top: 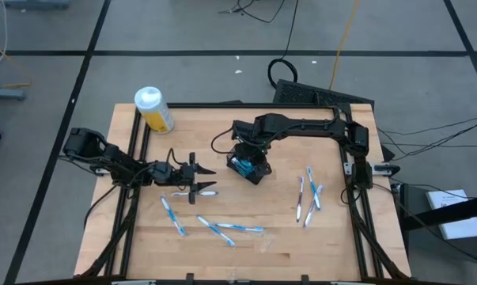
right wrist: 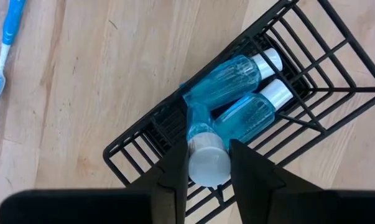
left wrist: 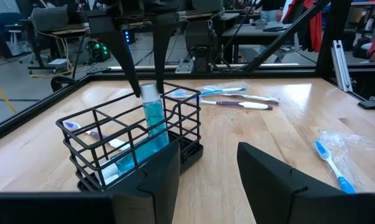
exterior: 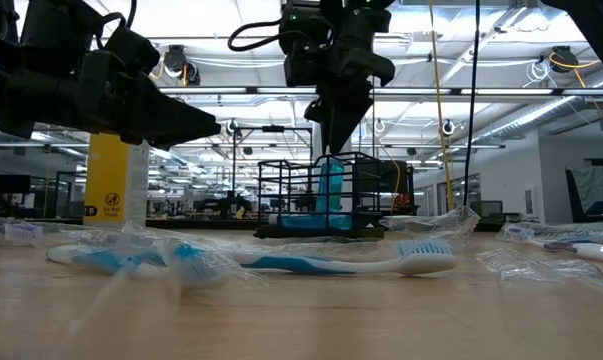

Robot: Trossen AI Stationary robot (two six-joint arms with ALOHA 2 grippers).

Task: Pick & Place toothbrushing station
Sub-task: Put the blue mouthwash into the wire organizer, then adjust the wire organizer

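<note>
Jaws first: my left gripper [top: 197, 183] stands partly open with nothing between the fingers, low over the wood on the left half of the table [top: 278, 237], pointing toward the middle. Just beside it lies a toothbrush in clear wrap [top: 195, 192], and nearer the front edge three more wrapped brushes, one [top: 172, 216] on the left and a crossed pair [top: 226, 229] next to it. Up at the back left corner a yellow bottle with a white cap [top: 153, 108] stands upright.

Moving to the middle now: the black wire basket [top: 247, 165] sits on the table, and my right gripper [top: 249, 156] hangs straight down over it. Its fingers are narrowed around the white cap of a teal tube [right wrist: 207, 158], which stands upright in the basket [right wrist: 287, 68], cap poking above the rim. Two more teal tubes [right wrist: 237, 73] lie flat on the basket floor, side by side, caps toward the same end. From my left wrist I see that standing tube [left wrist: 153, 121] against the near wall of the basket [left wrist: 94, 134], with the right arm's fingers coming down on its top.

Over on the right, a loose cluster of toothbrushes [top: 308, 196] lies well apart from the basket, near the right rail.
</note>
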